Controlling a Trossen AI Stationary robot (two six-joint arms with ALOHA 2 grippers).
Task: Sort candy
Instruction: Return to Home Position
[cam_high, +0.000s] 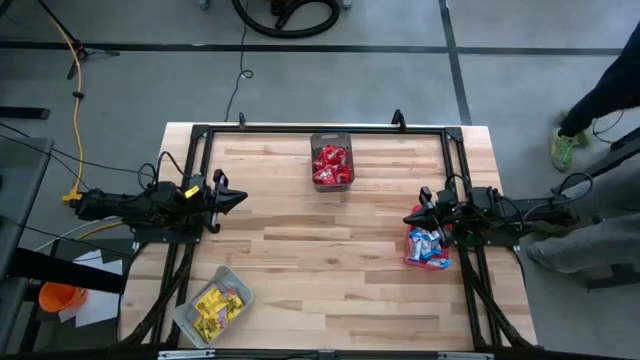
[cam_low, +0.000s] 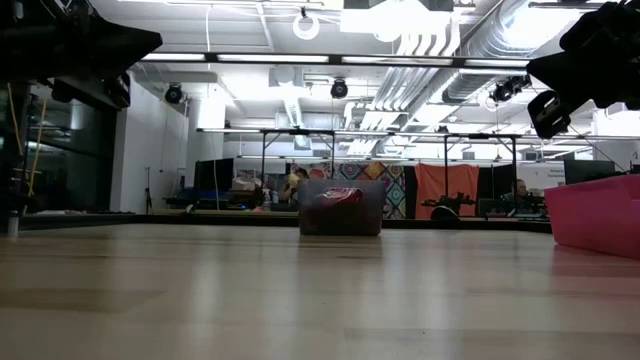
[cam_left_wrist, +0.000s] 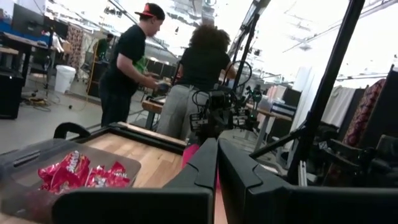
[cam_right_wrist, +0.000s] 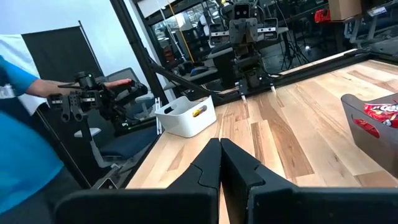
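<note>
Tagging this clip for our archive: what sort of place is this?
Probably a robotics lab: pale wooden table in a black metal frame, exposed silver ceiling ducts, yellow cable across the grey floor.

Your left tool (cam_high: 238, 198) hangs over the left side of the table (cam_high: 320, 260), fingers together, pointing inward. Your right tool (cam_high: 410, 217) faces it from the right side, closed too, just beside the red bin (cam_high: 409, 255) of blue-and-white candy (cam_high: 427, 247). The see-through grey bin (cam_high: 331, 136) at the upper edge's middle holds red candy (cam_high: 332, 163). The opaque whitish-grey bin (cam_high: 190, 318) at the lower left corner holds yellow candy (cam_high: 218, 305).
</note>
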